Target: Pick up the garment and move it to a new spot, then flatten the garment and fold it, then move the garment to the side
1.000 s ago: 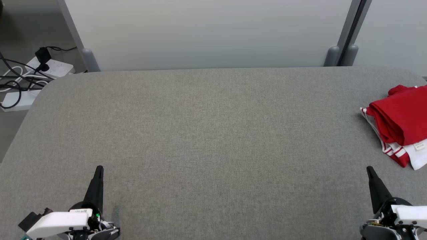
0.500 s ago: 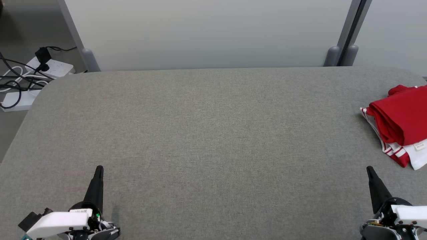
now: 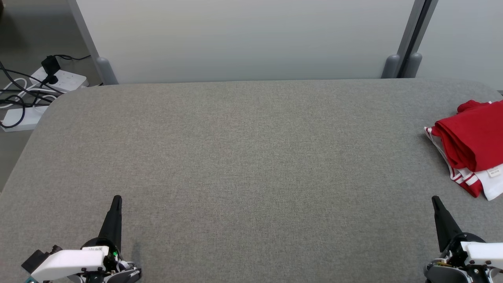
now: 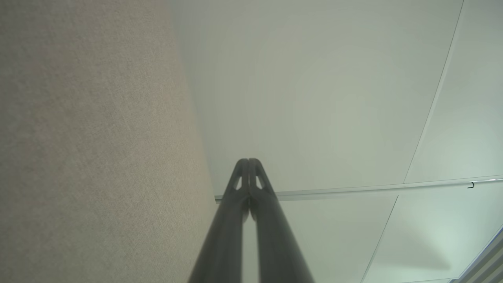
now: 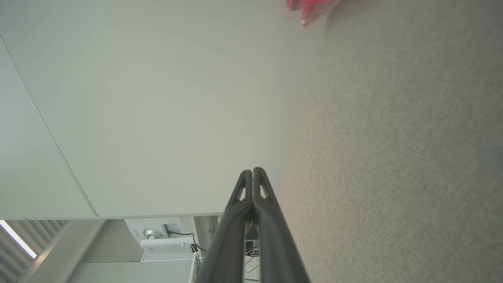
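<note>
A folded red and white garment (image 3: 471, 145) lies at the right edge of the grey fabric table (image 3: 251, 157); a blurred corner of the garment (image 5: 310, 8) shows at the top of the right wrist view. My left gripper (image 3: 116, 199) rests at the lower left, shut and empty, its fingers pressed together (image 4: 248, 162). At the lower right my right gripper (image 3: 435, 199) is likewise shut on nothing, tips touching (image 5: 252, 171). It sits well below and slightly left of the garment. Neither gripper touches the cloth.
A pale partition wall (image 3: 243, 39) runs behind the table, with grey posts (image 3: 408, 43) at the back right. On the floor at the far left lie white power strips and black cables (image 3: 35, 86).
</note>
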You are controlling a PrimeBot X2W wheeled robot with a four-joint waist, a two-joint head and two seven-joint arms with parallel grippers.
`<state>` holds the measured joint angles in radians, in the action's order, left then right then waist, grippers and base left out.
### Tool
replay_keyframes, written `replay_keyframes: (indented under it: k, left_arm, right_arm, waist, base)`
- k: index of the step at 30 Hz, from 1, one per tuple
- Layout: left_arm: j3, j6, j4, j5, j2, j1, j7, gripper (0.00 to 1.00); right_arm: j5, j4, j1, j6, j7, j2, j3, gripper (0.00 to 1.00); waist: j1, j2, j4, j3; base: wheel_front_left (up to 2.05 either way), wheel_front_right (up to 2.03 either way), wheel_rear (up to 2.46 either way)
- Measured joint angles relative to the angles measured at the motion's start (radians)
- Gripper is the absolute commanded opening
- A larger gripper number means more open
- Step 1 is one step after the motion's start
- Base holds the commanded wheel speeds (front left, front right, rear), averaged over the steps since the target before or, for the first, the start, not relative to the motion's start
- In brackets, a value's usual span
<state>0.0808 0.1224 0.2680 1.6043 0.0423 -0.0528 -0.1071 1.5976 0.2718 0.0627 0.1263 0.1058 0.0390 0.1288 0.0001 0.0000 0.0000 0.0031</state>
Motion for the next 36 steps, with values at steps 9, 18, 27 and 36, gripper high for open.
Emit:
replay_keyframes:
  k: [9, 18, 27, 36]
  left_arm:
    - [0.000, 0.000, 0.000, 0.000, 0.000, 0.000, 0.000, 0.00]
    - [0.000, 0.000, 0.000, 0.000, 0.000, 0.000, 0.000, 0.00]
    - [0.000, 0.000, 0.000, 0.000, 0.000, 0.000, 0.000, 0.00]
    - [0.000, 0.000, 0.000, 0.000, 0.000, 0.000, 0.000, 0.00]
  right_arm:
    - [0.000, 0.000, 0.000, 0.000, 0.000, 0.000, 0.000, 0.00]
    - [0.000, 0.000, 0.000, 0.000, 0.000, 0.000, 0.000, 0.00]
    - [0.000, 0.000, 0.000, 0.000, 0.000, 0.000, 0.000, 0.00]
    - [0.000, 0.000, 0.000, 0.000, 0.000, 0.000, 0.000, 0.00]
  waist:
    - [0.0000, 0.0000, 0.000, 0.000]
    - [0.0000, 0.0000, 0.000, 0.000]
    - [0.0000, 0.0000, 0.000, 0.000]
    - [0.0000, 0.0000, 0.000, 0.000]
  base:
    - [0.00, 0.00, 0.00]
    - [0.00, 0.00, 0.00]
    - [0.00, 0.00, 0.00]
    - [0.00, 0.00, 0.00]
